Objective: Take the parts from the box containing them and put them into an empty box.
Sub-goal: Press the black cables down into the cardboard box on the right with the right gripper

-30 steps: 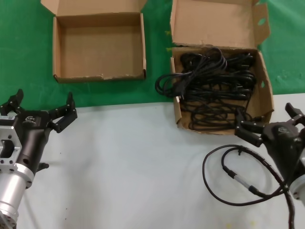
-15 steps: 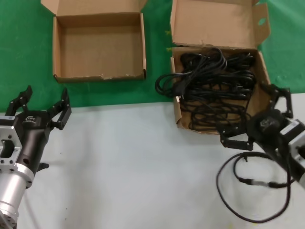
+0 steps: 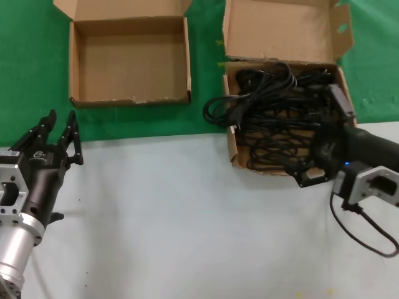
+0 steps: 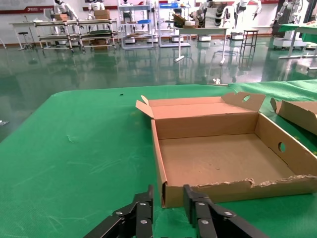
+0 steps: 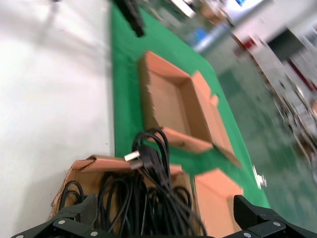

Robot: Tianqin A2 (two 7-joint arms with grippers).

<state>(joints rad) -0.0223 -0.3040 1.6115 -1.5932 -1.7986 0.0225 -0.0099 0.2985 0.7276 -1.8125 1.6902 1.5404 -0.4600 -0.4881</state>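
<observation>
The black power cables (image 3: 274, 118) lie coiled in the wider box with the tall back flap (image 3: 287, 31); one loop and a plug hang over its left wall. My right gripper (image 3: 321, 134) is wide open over the right part of that box, just above the cables, holding nothing. In the right wrist view the cables (image 5: 143, 198) lie between its spread fingers (image 5: 74, 218). The smaller empty box (image 3: 131, 62) stands at the back left. My left gripper (image 3: 60, 124) hovers in front of that box's left corner, empty, with a narrow gap between its fingers (image 4: 143, 210).
The empty box stands on a green cloth (image 3: 25, 75), the cable box only partly; the white table top (image 3: 174, 212) lies in front. A thin black robot lead (image 3: 368, 237) loops on the table by my right arm. The empty box (image 4: 223, 158) also shows in the left wrist view.
My right gripper has swung from the table's front right up over the cable box, staying open. My left gripper's fingers have closed from wide to a narrow gap.
</observation>
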